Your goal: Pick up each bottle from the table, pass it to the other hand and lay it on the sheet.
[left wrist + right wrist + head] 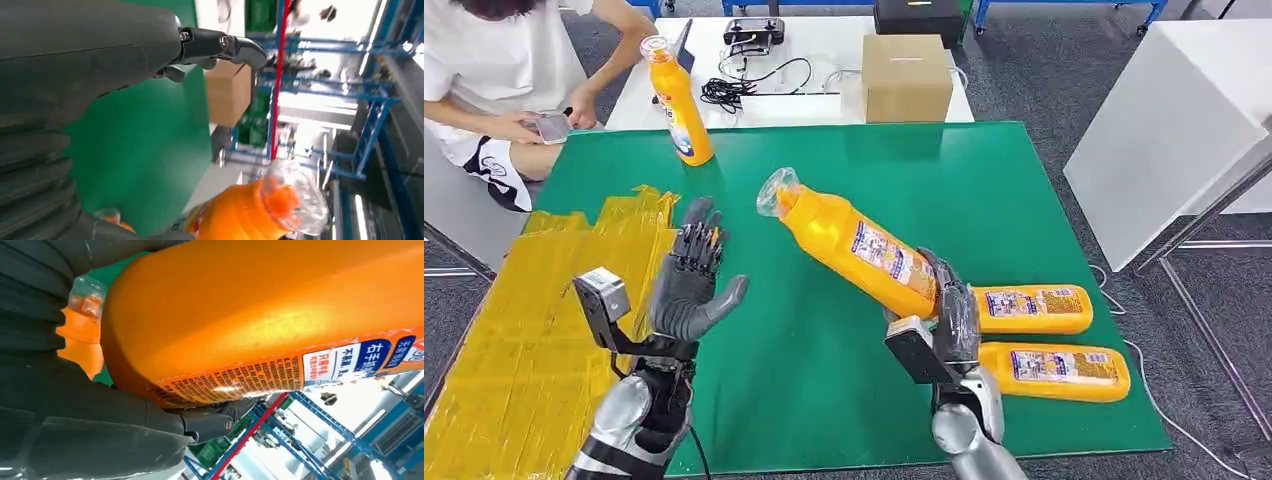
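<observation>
My right hand (949, 305) grips the base of an orange bottle (854, 243) and holds it above the green mat (824, 340), its clear cap tilted up toward the left. The right wrist view shows that bottle (260, 325) close up against the thumb. My left hand (692, 282) is open, fingers spread and palm turned toward the bottle, a short gap from its cap. The left wrist view shows the capped end of the bottle (270, 210) near the hand (85, 65). Two more orange bottles (1032, 309) (1054, 371) lie on the mat at the right. Another bottle (679, 100) stands upright at the mat's far left. The yellow sheet (534, 310) lies at the left.
A person sits at the far left, holding a phone. A cardboard box (907, 77) and cables (734, 90) sit on the white table beyond the mat. A white cabinet (1174, 130) stands at the right.
</observation>
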Action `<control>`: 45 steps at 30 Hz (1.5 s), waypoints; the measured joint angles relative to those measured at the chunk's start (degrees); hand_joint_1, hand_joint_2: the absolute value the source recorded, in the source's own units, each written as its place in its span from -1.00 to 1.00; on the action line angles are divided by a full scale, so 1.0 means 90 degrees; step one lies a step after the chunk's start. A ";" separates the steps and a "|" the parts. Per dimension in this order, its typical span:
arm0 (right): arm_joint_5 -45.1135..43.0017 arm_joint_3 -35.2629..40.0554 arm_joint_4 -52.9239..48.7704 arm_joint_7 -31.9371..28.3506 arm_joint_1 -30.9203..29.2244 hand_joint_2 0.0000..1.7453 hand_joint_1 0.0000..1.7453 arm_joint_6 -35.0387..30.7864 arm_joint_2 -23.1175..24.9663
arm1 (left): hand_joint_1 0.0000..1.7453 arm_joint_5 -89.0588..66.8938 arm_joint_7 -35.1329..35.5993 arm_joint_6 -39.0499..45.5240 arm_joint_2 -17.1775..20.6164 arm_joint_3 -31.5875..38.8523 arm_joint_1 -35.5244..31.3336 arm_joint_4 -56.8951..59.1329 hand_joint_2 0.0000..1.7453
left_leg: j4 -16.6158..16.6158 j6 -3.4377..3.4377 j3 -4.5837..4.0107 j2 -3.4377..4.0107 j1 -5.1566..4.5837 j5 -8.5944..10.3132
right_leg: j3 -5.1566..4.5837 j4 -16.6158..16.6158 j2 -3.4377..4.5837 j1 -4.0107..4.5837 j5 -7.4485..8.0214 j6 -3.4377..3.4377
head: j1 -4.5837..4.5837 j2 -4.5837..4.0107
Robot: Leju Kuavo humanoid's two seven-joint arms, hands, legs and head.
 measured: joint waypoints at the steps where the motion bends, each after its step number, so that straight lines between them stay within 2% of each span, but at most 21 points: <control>1: -0.0015 0.0012 0.0000 -0.0012 -0.0005 1.00 1.00 0.0000 0.0015 | -1.00 0.0056 0.0025 -0.0039 0.0002 0.0000 -0.0025 0.0029 1.00 | 0.0000 0.0000 0.0000 0.0001 0.0000 0.0000 | 0.0000 0.0000 0.0000 0.0000 0.0000 0.0000 | -0.0002 0.0000; 27: -0.0114 0.0260 0.0029 -0.0070 -0.0184 1.00 1.00 0.0044 0.0112 | -1.00 0.0430 0.0122 -0.0343 0.0080 -0.0015 -0.0240 0.0180 1.00 | 0.0000 0.0000 -0.0003 -0.0001 0.0000 0.0000 | -0.0003 0.0000 0.0000 0.0000 0.0000 0.0000 | -0.0002 0.0000; 45: -0.0027 0.0704 0.0911 -0.0092 -0.0875 1.00 1.00 0.0080 0.0498 | -1.00 0.0705 0.0148 -0.0583 0.0080 -0.0136 -0.0371 0.0180 1.00 | 0.0000 0.0000 -0.0004 -0.0001 0.0000 0.0001 | -0.0005 0.0002 0.0000 0.0000 0.0000 0.0000 | 0.0000 0.0000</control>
